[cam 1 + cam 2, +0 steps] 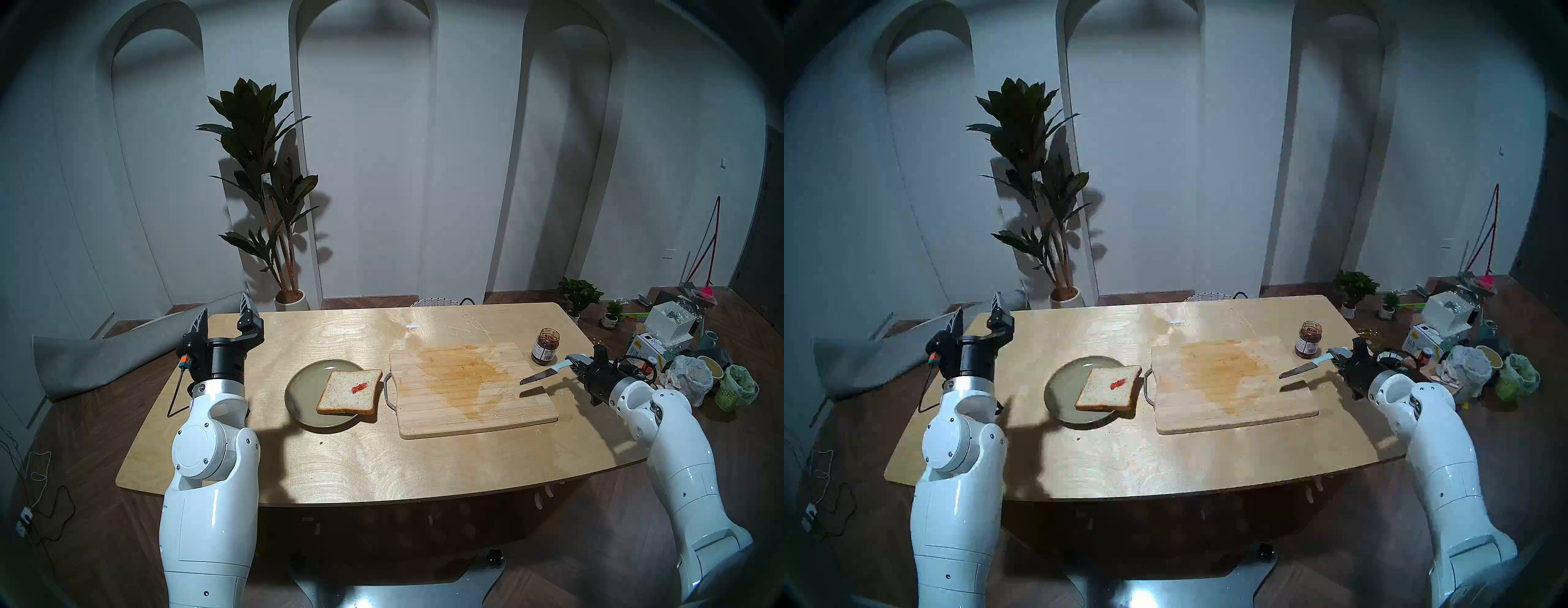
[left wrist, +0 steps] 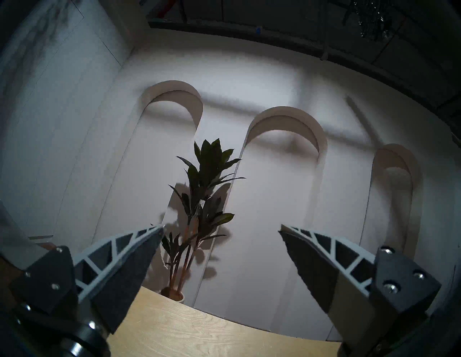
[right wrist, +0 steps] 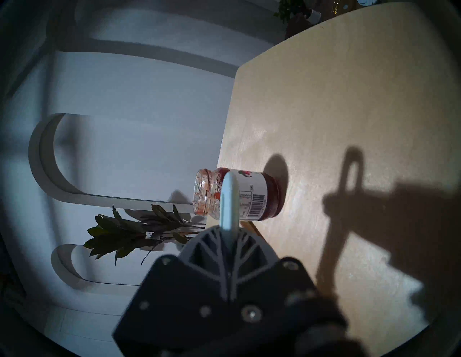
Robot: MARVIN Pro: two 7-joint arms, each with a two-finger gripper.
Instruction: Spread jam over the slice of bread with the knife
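Observation:
The slice of bread [image 1: 345,395] lies on a green plate [image 1: 303,382], overhanging the plate's right rim, with a small red dab of jam [image 1: 359,387] near its middle. The open jam jar [image 1: 546,346] [image 3: 249,197] stands on the table beyond the board's far right corner. My right gripper [image 1: 572,361] [image 3: 229,228] is shut on the pale handle of the knife [image 1: 541,375] [image 3: 228,199]. The dark blade points left, hovering over the board's right edge just in front of the jar. My left gripper [image 1: 224,303] [image 2: 222,225] is open and empty, raised over the table's far left corner.
A stained wooden cutting board [image 1: 466,390] with a metal handle lies right of the plate. A tall potted plant [image 1: 263,178] stands behind the table. Bags, boxes and cups [image 1: 687,365] clutter the floor at the right. A grey mat [image 1: 106,356] lies at the left.

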